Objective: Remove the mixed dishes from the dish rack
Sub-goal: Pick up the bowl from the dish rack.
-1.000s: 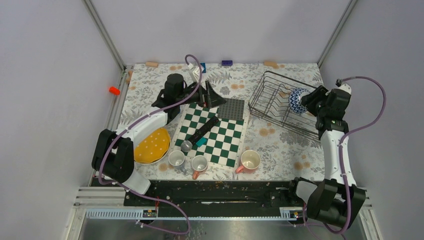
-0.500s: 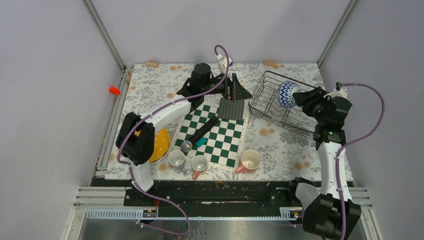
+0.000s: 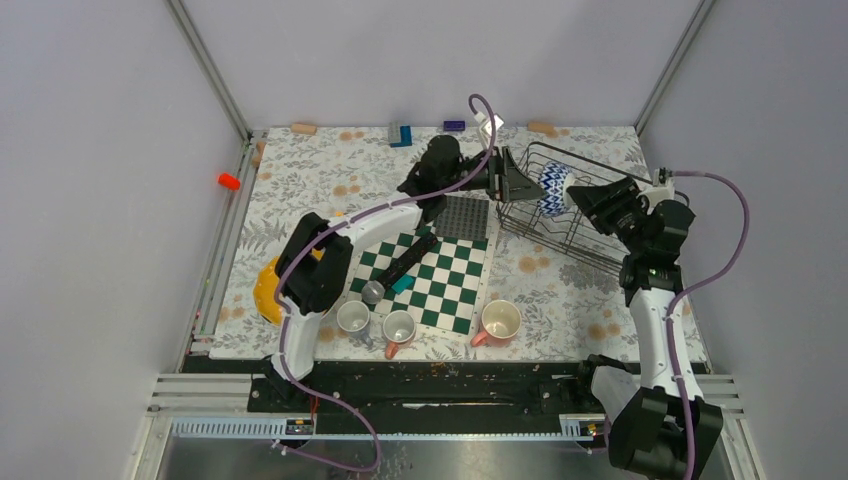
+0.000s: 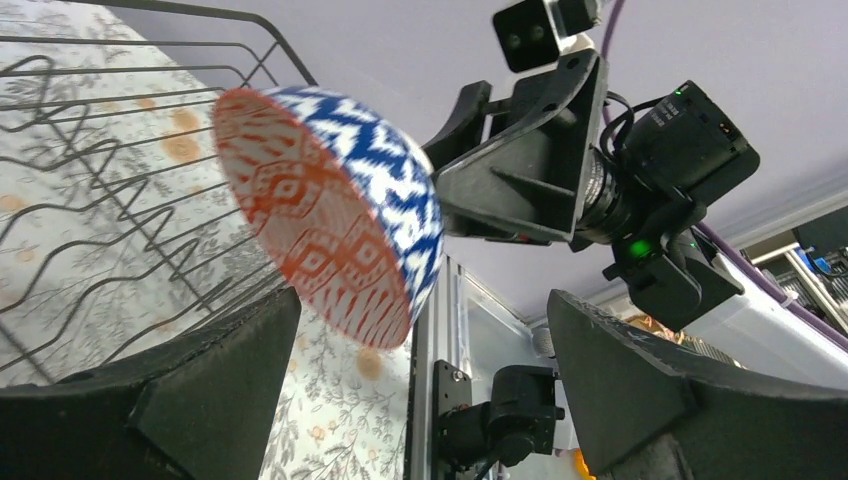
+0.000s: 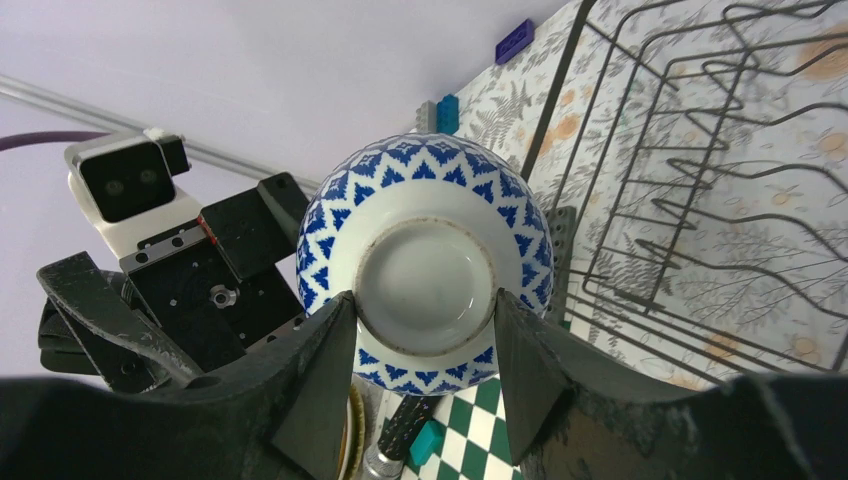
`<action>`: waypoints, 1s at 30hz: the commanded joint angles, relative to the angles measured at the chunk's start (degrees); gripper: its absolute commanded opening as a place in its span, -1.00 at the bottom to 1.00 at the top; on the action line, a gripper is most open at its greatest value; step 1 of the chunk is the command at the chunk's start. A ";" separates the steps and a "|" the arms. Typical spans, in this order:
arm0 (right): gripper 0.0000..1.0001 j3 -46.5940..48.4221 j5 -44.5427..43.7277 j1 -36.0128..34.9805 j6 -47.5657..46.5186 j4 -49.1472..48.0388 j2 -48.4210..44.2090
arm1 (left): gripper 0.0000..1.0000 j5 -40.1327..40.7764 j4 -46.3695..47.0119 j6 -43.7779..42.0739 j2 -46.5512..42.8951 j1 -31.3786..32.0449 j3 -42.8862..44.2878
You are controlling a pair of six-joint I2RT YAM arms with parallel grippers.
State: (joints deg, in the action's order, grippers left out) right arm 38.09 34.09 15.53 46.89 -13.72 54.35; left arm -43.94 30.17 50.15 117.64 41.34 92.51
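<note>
The patterned dish [image 5: 425, 250], clamped in the right gripper [image 5: 422, 300] over the dish rack [image 3: 575, 240], should be held steady (untilted) while the wide-apart left gripper [image 4: 422, 300] is closed around it.

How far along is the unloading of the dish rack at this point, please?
Done: the yellow plate and three mugs are on the table, out of the dish rack. In hand: the right gripper holds the patterned bowl by its foot above the rack, with the open left gripper facing it. Left: setting that bowl down; no other dish shows in the rack.
</note>
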 commanded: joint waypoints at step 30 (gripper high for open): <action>0.96 -2.89 -2.19 -4.12 4.18 1.22 -11.84 | -1.00 -1.58 10.32 2.50 -6.37 3.56 -6.28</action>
State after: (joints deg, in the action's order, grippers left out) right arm 33.74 33.89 11.79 53.28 -14.24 46.57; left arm -44.47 46.81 65.12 120.20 44.73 87.92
